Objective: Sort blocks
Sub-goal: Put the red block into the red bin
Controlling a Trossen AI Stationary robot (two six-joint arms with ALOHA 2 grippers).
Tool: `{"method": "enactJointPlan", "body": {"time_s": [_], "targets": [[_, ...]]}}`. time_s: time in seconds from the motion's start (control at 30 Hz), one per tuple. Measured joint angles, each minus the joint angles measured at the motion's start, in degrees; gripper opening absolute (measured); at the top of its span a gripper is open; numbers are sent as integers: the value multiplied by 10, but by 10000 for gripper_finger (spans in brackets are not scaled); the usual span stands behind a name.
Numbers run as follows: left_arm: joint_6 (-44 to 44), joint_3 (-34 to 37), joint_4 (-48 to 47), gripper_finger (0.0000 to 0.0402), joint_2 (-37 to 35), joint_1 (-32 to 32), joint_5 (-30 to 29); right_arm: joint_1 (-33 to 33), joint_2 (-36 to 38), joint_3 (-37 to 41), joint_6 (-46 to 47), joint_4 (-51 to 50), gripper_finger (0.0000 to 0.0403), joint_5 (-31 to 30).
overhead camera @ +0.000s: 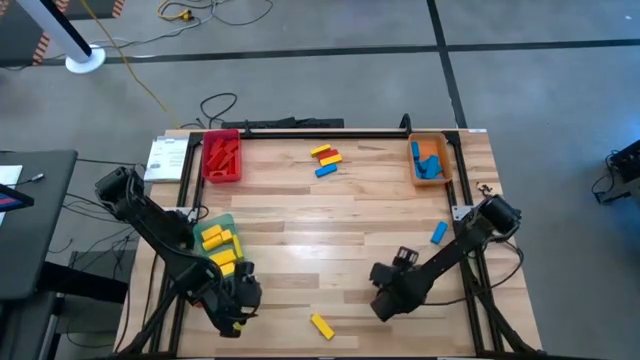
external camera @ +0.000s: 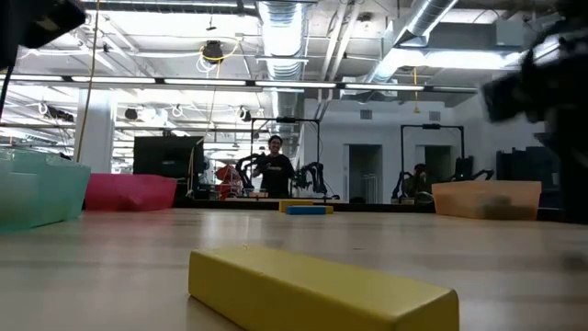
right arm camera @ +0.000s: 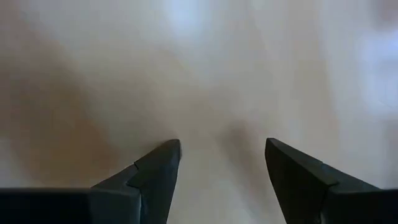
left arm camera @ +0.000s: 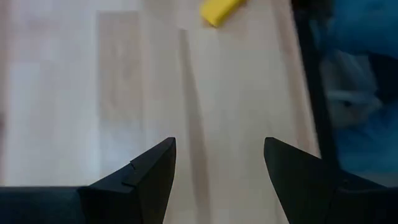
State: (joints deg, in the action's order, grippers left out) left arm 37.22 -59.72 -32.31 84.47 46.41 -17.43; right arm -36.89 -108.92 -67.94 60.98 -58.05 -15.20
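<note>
A yellow block [overhead camera: 321,326] lies flat on the wooden table near its front edge, large in the low view's foreground [external camera: 312,290]. My left gripper [overhead camera: 245,305] hangs open to its left, nothing between its fingers [left arm camera: 217,146]; the yellow block [left arm camera: 221,9] lies ahead of it. My right gripper [overhead camera: 383,303] is open over bare wood to the block's right [right arm camera: 221,146]. A blue block [overhead camera: 438,232] lies by the right edge. Yellow, red and blue blocks [overhead camera: 325,160] lie at the far middle.
A red tray [overhead camera: 221,155] with red blocks stands far left, an orange tray [overhead camera: 430,160] with blue blocks far right, and a green tray [overhead camera: 215,245] with yellow blocks at the left edge under my left arm. A person stands in the room beyond the table.
</note>
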Motion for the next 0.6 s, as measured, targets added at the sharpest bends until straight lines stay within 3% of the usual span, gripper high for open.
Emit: {"method": "enactJointPlan", "body": {"time_s": [0.3, 0.47, 0.6], "targets": [[25, 0, -17, 240, 0, 29, 66, -11, 59, -1, -134, 264, 255, -29], [95, 0, -74, 240, 0, 54, 101, -31, 56, -1, -241, 405, 255, -24], [160, 0, -134, 240, 0, 80, 134, -36, 55, -1, -271, 450, 255, -19]]}}
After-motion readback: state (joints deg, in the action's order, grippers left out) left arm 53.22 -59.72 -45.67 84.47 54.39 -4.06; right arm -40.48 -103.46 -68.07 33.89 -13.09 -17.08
